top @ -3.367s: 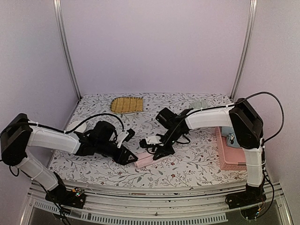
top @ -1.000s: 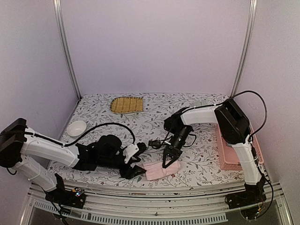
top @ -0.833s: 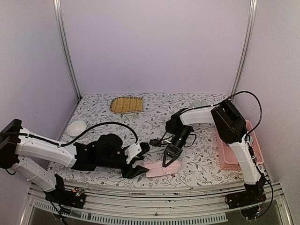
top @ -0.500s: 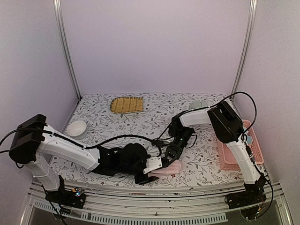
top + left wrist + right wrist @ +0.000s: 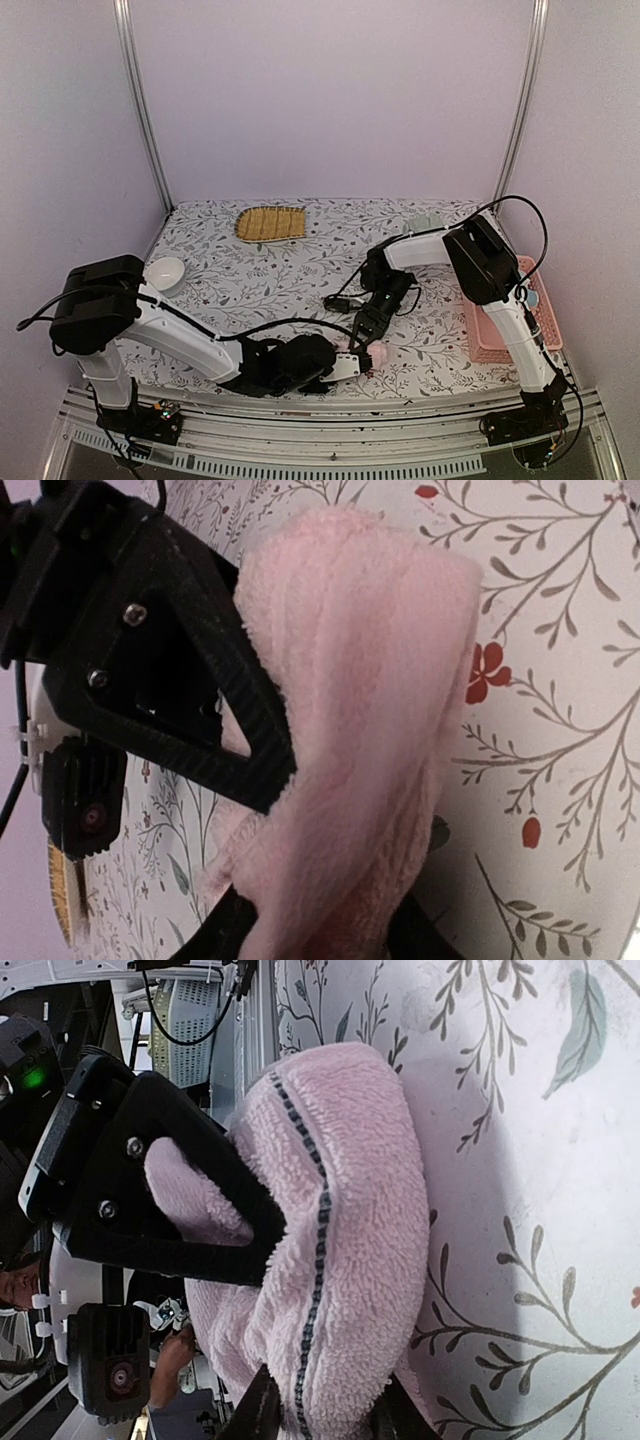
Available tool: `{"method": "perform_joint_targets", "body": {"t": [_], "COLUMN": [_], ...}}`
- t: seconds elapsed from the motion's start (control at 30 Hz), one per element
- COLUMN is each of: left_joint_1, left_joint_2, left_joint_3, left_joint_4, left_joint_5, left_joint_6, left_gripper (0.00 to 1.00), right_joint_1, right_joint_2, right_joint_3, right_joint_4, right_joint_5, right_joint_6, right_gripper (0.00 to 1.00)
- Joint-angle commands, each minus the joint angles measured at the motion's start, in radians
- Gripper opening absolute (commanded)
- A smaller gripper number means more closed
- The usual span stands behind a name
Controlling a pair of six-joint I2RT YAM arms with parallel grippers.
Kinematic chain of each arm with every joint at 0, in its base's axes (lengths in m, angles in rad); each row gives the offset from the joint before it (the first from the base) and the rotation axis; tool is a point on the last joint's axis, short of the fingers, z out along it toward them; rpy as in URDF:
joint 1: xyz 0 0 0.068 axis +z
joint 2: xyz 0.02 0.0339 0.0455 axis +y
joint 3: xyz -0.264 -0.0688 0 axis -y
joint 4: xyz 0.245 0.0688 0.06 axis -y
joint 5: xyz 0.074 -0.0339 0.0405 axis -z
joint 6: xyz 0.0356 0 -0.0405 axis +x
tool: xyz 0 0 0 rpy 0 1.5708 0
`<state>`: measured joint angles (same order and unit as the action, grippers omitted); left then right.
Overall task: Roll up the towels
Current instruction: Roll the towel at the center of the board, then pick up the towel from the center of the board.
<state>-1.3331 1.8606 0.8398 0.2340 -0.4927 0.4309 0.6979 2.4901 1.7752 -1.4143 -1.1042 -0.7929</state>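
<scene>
The pink towel [image 5: 345,1240] is lying near the front edge of the table [image 5: 250,300], slightly right of centre. It is bunched into a thick, fluffy folded wad with a dark stitched line running along its length. In the top view its long axis is running roughly left to right along that edge, though only its right end is showing there. In both wrist views it is bunched up between the fingers. The right gripper [image 5: 322,1405] is pinching it from the far side, jaws narrow on the cloth. The left gripper [image 5: 320,930] is squeezing it from the near left, one finger pressing each flank. Since a second ago the left arm has swung right along the front edge and its jaws have narrowed. The towel, then an exposed flat strip, is now mostly covered.
</scene>
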Motion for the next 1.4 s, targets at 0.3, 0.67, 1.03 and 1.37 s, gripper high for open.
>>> {"method": "perform_joint_targets", "body": {"t": [0.3, 0.67, 1.03, 1.37], "left_joint_1": [0.02, 0.205, 0.376, 0.474], "left_joint_2": [-0.047, -0.115, 0.066, 0.142], "left_joint_3": [-0.058, 0.065, 0.252, 0.302], "left_joint_4": [-0.12, -0.33, -0.491, -0.491], "left_joint_5": [0.099, 0.572, 0.977, 1.155], "left_joint_6": [-0.096, -0.277, -0.406, -0.466], "left_gripper": [0.21, 0.18, 0.18, 0.18], "right_joint_1": [-0.086, -0.146, 0.019, 0.187], "right_joint_2": [-0.233, -0.553, -0.834, -0.842], "right_joint_3": [-0.039, -0.146, -0.494, -0.599], "right_joint_4": [0.05, 0.224, 0.622, 0.824], "right_joint_5": [0.058, 0.179, 0.54, 0.84], "right_joint_6": [0.02, 0.084, 0.06, -0.005], "right_gripper": [0.53, 0.55, 0.54, 0.59]}}
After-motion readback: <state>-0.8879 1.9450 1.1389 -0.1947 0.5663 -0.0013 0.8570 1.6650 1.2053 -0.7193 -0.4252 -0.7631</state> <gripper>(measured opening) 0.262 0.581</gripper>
